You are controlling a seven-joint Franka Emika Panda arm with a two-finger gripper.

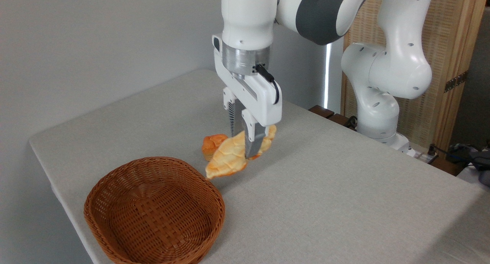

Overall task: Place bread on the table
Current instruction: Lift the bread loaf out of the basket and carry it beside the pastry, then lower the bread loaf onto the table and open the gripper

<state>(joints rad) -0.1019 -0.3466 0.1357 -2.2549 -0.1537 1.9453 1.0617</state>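
Note:
The bread (228, 157), a long pale golden braided loaf with browned tips, hangs tilted just above the table (337, 187), its lower tip pointing toward the basket. My gripper (243, 145) is shut on the bread near its upper right end, one finger in front and one behind. The grey cloth-covered table spreads under it.
A brown wicker basket (155, 212) stands at the front left, with nothing inside. A small round orange bun (212, 143) lies on the cloth just behind the loaf. The arm's white base (379, 114) rises at the back right.

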